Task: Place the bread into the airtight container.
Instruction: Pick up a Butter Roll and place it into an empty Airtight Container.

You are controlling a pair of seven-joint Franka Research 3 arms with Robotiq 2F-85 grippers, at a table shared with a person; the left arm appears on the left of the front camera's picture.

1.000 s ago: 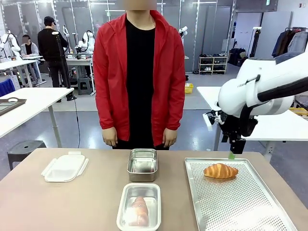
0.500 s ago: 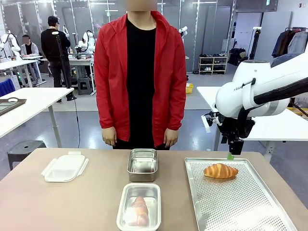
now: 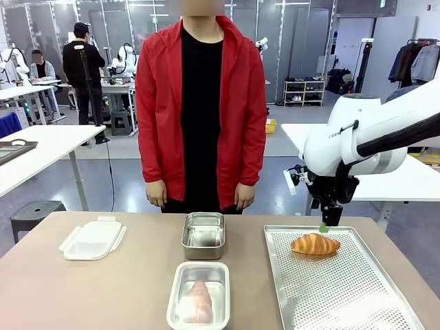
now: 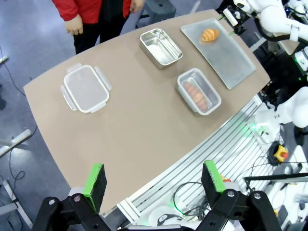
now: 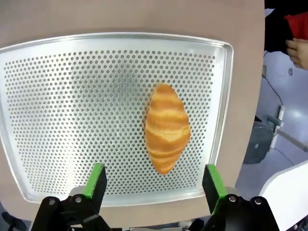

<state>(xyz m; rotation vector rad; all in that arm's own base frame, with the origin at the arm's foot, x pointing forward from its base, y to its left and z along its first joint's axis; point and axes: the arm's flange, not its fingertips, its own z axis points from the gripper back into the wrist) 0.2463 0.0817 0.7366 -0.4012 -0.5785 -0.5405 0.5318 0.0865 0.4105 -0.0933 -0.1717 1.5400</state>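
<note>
Over the perforated tray (image 5: 57,96), right gripper (image 5: 155,178) lines up on croissant (image 5: 166,129)

Left gripper (image 4: 154,177) hovers high off the tabletop (image 4: 134,130), fingers spread. Nearest container (image 3: 199,264) already holds a pastry (image 3: 199,300). Beyond, right fingers stand spread above the croissant: approach step, seemingly. Next: lower, straddle, pinch.

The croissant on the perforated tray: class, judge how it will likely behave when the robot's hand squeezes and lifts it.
The croissant looks flaky and puffed, so it is probably light and easily crushed. Its tapered, rounded body may rock or slip in the open right hand.
</note>
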